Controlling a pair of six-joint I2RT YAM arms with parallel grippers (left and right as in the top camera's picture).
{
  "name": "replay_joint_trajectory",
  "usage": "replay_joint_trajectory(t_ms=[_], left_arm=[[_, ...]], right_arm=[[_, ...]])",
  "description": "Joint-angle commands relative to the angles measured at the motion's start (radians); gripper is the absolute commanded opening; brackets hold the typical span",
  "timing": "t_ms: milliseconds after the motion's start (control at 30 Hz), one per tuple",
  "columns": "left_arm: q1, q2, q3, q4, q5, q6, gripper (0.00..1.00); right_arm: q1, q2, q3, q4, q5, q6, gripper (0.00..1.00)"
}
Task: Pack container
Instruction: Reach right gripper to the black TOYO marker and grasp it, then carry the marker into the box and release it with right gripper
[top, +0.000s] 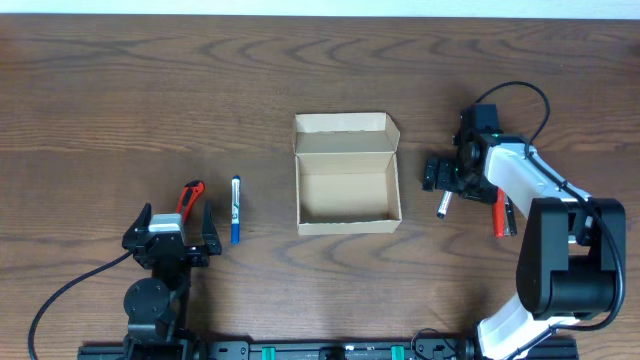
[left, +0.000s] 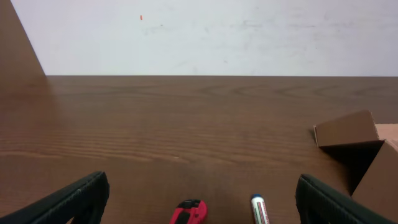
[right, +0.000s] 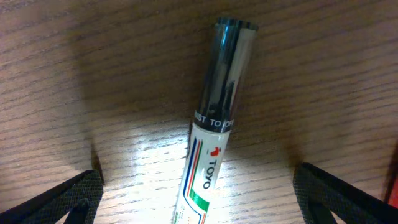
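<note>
– Right pincer (right: 198, 193) is spread wide, one finger either side of the marker (right: 214, 118) lying on the desk (right: 323, 74). Nothing is pinched yet.

– How would you close well?

– I'd come straight down, centre on the white barrel below the black cap, and squeeze across it, not along it. In my wrist view it runs from 6 towards 1 o'clock, with my fingers at about 8 and 4. A slight twist should square me up and keep it from rolling.

– And the box?

– Seen from above, the box (top: 346, 195) sits mid-desk, at 9 o'clock from the marker, near but apart. Its mouth faces up and its flap (top: 345, 132) is thrown back at the 12 o'clock edge. Its long axis runs 9 to 3 o'clock, so I think the marker should go in along that line.

– Your other side?

– Left pincer (left: 199, 206) is spread too and holds nothing. It hovers around 8 o'clock above the desk, near a blue pen (top: 235, 210) and a red-handled tool (top: 190, 195).
</note>
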Motion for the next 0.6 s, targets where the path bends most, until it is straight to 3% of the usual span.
replay_joint_trajectory(t_ms=[0, 67, 133, 467, 567], left_arm=[[0.004, -0.006, -0.034, -0.015, 0.018, -0.011, 0.95], [0.004, -0.006, -0.034, -0.015, 0.018, -0.011, 0.95], [0.004, -0.006, -0.034, -0.015, 0.018, -0.011, 0.95], [0.004, -0.006, -0.034, -0.015, 0.018, -0.011, 0.95], [0.004, -0.006, -0.034, -0.015, 0.018, -0.011, 0.95]], right_arm=[[0.007, 0.013, -0.034, 0.011, -0.016, -0.014, 0.99], [0.007, 0.013, -0.034, 0.014, -0.016, -0.009, 0.99], [0.007, 0.013, -0.034, 0.017, -0.016, -0.009, 0.91], [0.007, 0.013, -0.034, 0.017, -0.016, -0.009, 0.01], [0.007, 0.013, -0.034, 0.017, -0.016, -0.009, 0.01]])
